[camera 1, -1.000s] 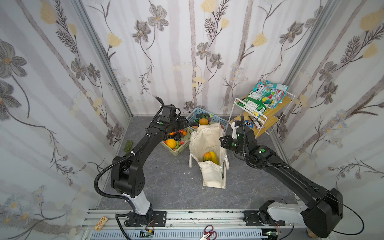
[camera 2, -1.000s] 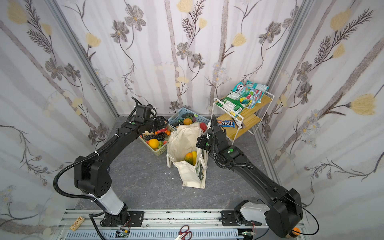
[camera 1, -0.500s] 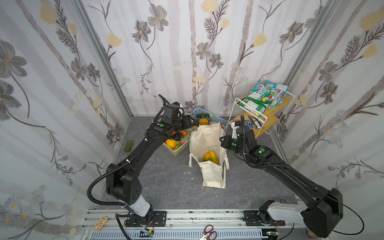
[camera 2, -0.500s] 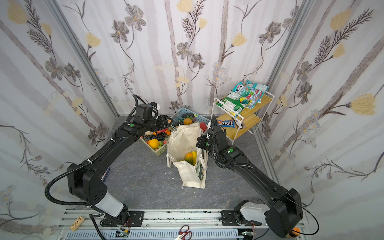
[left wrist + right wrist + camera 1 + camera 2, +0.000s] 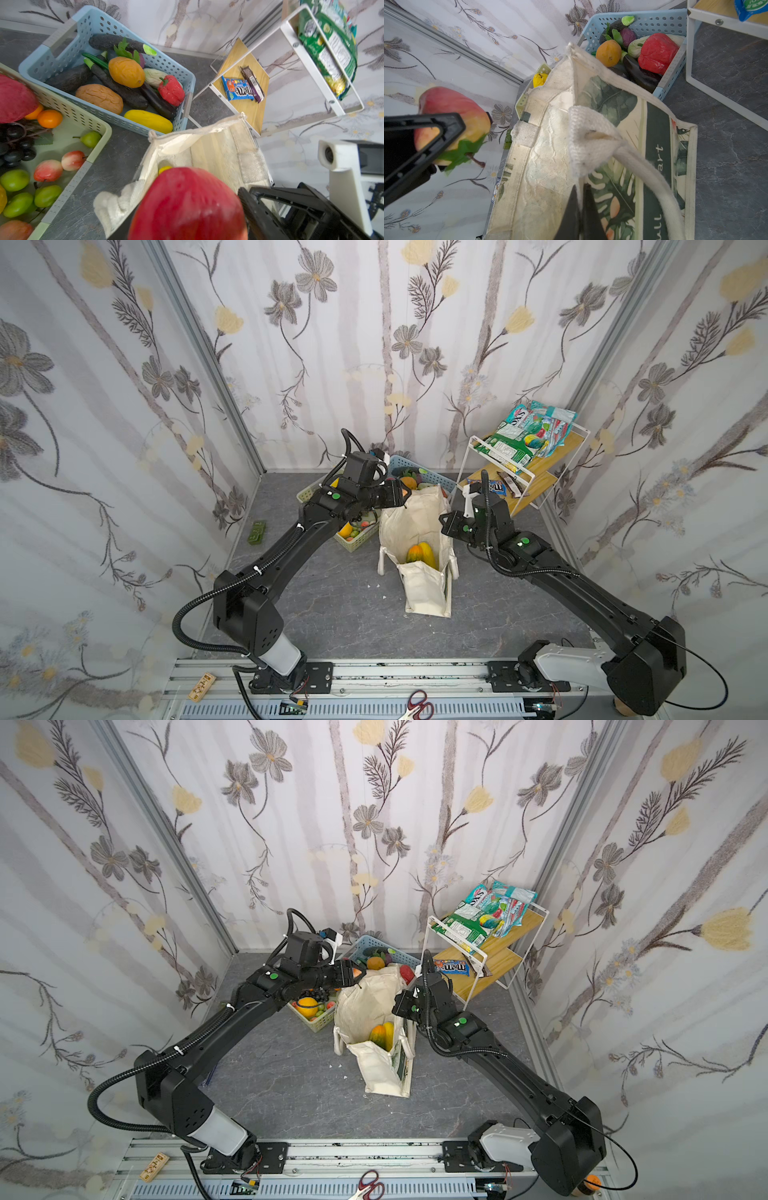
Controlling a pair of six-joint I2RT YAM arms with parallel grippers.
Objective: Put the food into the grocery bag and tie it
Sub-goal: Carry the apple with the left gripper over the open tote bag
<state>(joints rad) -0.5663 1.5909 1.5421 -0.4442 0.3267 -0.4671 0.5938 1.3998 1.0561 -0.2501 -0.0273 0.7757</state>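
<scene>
Just over the back-left rim of the grocery bag (image 5: 422, 593), the red apple (image 5: 450, 101) is hanging in the left jaws, which are standing part-way open and clamping it on both sides, with its leaf and stem poking out past one fingertip. The bag's open mouth is lying ahead of and below those jaws, toward the middle of the counter (image 5: 332, 605). I judge the coming move is turning on a short carry forward over the rim before any release. Letting go at this spot is risking a bounce off the cloth edge toward the pastel green basket (image 5: 353, 546) just beside it. A yellow mango (image 5: 422, 556) is sitting low inside the bag. On the bag's opposite, right-hand wall, the right jaws are pinching shut on the cloth close to the white rope handle (image 5: 639, 166), holding the mouth wide. The bag is standing mid-counter, nearer the back edge, with the blue basket (image 5: 436, 477) just behind it.
</scene>
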